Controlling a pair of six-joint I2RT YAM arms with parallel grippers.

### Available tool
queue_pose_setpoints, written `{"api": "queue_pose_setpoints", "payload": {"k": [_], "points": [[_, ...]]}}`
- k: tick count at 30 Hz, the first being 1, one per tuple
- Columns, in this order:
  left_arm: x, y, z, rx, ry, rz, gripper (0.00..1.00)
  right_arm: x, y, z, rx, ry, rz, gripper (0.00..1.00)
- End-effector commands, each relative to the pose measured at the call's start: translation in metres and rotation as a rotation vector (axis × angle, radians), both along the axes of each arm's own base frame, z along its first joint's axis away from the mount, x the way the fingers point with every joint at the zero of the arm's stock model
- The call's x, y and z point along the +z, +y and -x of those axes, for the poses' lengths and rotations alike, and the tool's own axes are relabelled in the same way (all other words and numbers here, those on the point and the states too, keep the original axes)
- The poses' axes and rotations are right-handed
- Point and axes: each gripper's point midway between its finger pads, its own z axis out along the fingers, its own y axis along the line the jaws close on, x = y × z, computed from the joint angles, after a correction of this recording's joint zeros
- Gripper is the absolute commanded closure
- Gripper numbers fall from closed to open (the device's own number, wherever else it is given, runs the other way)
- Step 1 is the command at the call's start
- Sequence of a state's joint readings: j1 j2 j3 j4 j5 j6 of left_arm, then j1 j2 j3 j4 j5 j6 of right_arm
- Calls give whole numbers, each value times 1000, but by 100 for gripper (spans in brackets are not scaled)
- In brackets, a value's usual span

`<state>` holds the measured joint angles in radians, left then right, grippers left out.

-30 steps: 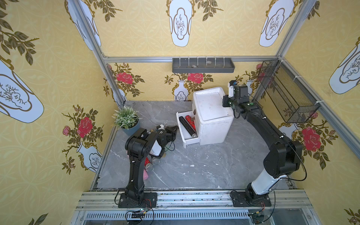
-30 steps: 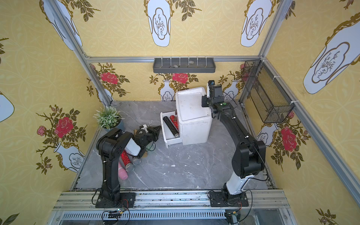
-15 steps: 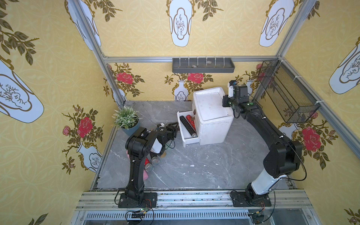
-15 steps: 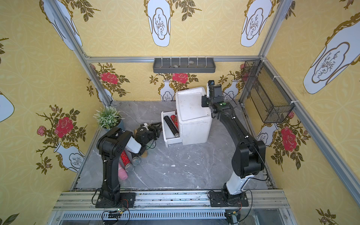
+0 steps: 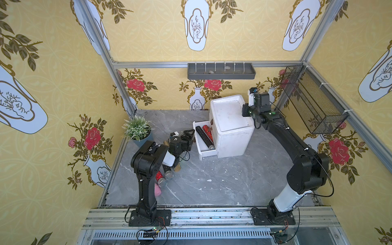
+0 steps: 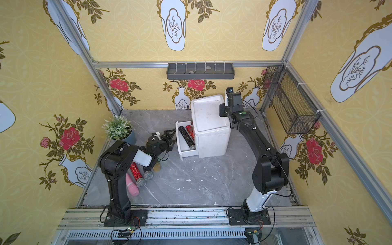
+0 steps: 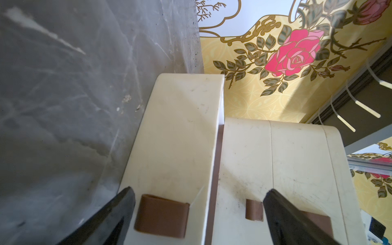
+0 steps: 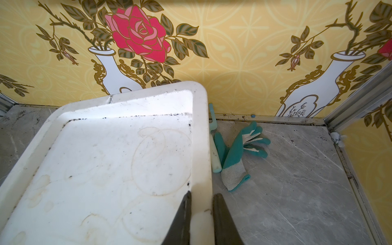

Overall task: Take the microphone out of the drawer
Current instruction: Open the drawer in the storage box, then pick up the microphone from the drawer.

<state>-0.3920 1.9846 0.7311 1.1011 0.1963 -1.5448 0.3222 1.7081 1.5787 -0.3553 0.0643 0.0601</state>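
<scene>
Looking at your left end effector [image 7: 200,189], you see its jaws wide apart and holding nothing, just in front of the open drawer [image 5: 206,153]. Your right end effector [image 8: 202,194] pinches the rim of the white cabinet [image 5: 230,115]. A black microphone [image 5: 204,136] and a red microphone [image 5: 208,132] lie side by side in the drawer.
</scene>
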Motion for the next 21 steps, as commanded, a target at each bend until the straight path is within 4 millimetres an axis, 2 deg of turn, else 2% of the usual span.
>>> {"api": "queue_pose_setpoints", "payload": {"k": [1, 7, 10, 15, 17, 21], "points": [[-2, 2, 0, -14, 5, -103, 0, -67, -3, 42, 15, 299, 55, 97], [12, 5, 0, -24, 19, -210, 0, -69, -2, 42, 15, 302, 55, 94], [21, 8, 1, -29, 30, -272, 0, -64, -2, 41, 9, 291, 49, 84], [41, 9, 3, -67, 37, -386, 0, -51, -1, 37, 4, 264, 34, 55], [49, 7, 4, -102, 40, -427, 0, -42, 1, 35, 7, 248, 27, 45], [57, 7, 8, -137, 59, -480, 0, -17, 1, 30, 2, 199, 23, 32]]}}
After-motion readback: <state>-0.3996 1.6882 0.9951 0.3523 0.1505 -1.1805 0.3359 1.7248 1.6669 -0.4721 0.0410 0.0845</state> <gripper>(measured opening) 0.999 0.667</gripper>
